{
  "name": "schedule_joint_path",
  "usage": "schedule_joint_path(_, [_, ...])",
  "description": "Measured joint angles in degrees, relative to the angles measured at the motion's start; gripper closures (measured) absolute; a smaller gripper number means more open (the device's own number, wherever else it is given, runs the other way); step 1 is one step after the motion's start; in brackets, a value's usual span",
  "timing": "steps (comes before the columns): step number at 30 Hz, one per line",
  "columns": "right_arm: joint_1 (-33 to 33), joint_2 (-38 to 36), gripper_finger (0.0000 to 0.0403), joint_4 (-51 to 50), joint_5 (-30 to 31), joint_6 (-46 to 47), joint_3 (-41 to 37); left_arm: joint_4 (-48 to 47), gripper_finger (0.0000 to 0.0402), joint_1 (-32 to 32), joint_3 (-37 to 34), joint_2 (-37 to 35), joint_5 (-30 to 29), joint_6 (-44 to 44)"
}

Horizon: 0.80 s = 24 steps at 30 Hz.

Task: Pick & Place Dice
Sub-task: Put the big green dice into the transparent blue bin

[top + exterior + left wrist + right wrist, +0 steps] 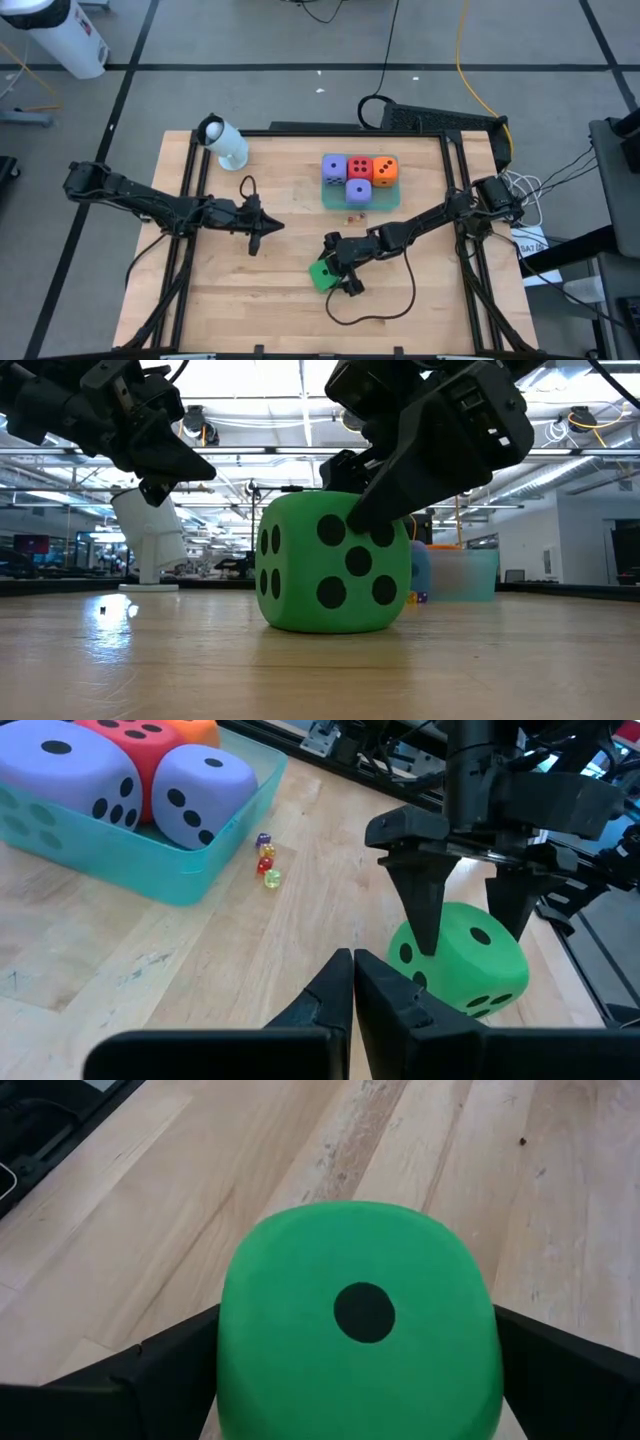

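The green die (321, 274) rests on the wooden table near its front middle, one pip up (364, 1312). My right gripper (338, 266) slants down over it, open. One finger (424, 910) stands on each side of the die, and the die's top hides the fingertips in the right wrist view. Two purple dice (334, 167), (358, 190), a red die (360, 167) and an orange die (385, 170) sit in the translucent green tray (388, 196) at the far middle. My left gripper (268, 226) is shut and empty, hovering left of the green die. My right gripper's fingers (150, 1370) stand against two opposite sides of the green die (240, 1380), coming from above and slanting down. The die's top hides the fingertips, so I cannot tell whether they touch it. The die sits flat on the table.
A white cylinder-shaped object (226, 142) stands at the far left of the table. Four tiny coloured dice (266, 865) lie on the wood just in front of the tray. A dark cable (370, 315) on my right arm loops in the air above the table near the front.
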Motion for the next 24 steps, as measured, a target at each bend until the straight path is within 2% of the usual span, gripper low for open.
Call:
schedule_joint_path(5, [-0.17, -0.02, 0.0008, 0.10, 0.02, -1.47, -0.07, 0.01, 0.0380, 0.00, 0.00, 0.00, -0.02, -0.04])
schedule_joint_path(12, [-2.87, -4.68, 0.0010, -2.43, 0.23, -2.77, -0.37, -0.03, 0.0380, -0.19, 0.00, 0.00, -0.03, -0.24])
schedule_joint_path(16, [-5.22, -10.77, 0.0011, -5.79, 1.05, -5.10, -0.33, -0.05, 0.0380, -1.01, 0.00, 0.00, -0.26, -0.28])
schedule_joint_path(24, [-10.37, -27.86, 0.0012, -21.67, 12.09, -8.52, -0.30, -0.07, 0.0380, -2.60, 0.00, 0.00, -2.01, -0.39])
